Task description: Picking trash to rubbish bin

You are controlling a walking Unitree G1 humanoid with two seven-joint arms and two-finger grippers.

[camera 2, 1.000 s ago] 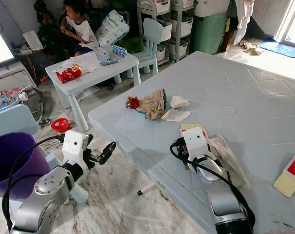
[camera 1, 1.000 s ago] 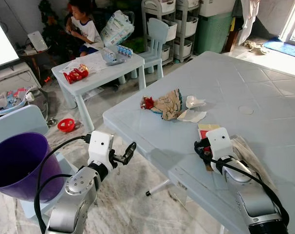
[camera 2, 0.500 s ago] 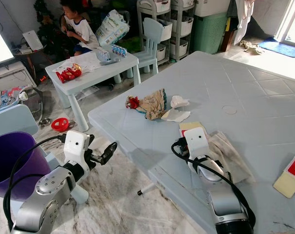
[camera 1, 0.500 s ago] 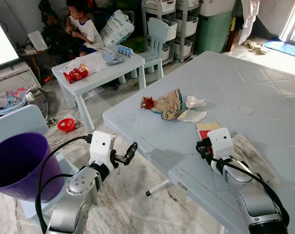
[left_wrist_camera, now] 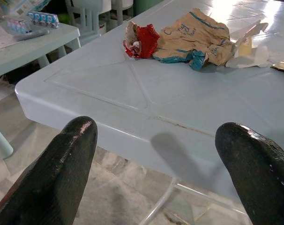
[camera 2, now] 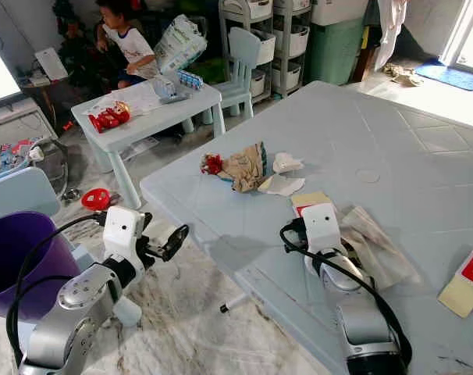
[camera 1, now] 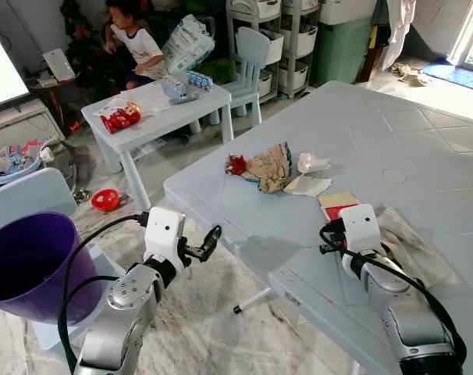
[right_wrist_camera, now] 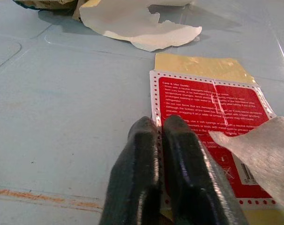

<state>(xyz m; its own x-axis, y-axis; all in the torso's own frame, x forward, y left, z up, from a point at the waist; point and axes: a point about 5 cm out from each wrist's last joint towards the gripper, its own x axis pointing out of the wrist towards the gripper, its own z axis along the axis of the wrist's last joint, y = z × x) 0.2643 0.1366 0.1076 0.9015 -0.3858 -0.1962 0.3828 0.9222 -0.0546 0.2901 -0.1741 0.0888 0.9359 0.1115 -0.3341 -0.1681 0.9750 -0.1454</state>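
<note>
On the big pale-blue table (camera 1: 424, 148), a crumpled brown paper bag with a red wrapper (camera 1: 266, 166) lies beside white paper scraps (camera 1: 308, 184). A red and yellow card (right_wrist_camera: 212, 122) lies nearer me, with a wrinkled tissue (camera 1: 412, 248) overlapping it. My right gripper (right_wrist_camera: 159, 129) is shut, its tips resting on the card's edge. The left gripper (left_wrist_camera: 156, 140) hangs open over the floor, off the table's near corner and facing the bag. A purple bin (camera 1: 22, 262) stands at my far left.
A person (camera 1: 136, 43) sits behind a small low table (camera 1: 154, 113) holding snacks, with a small chair (camera 1: 250, 55) and storage drawers (camera 1: 287, 35) beyond. A red toy (camera 1: 105, 201) lies on the marble floor. Another card (camera 2: 469, 283) lies at the table's right edge.
My right arm has drawn a little to the right along the table, uncovering more of the card and tissue. The left gripper has barely moved.
</note>
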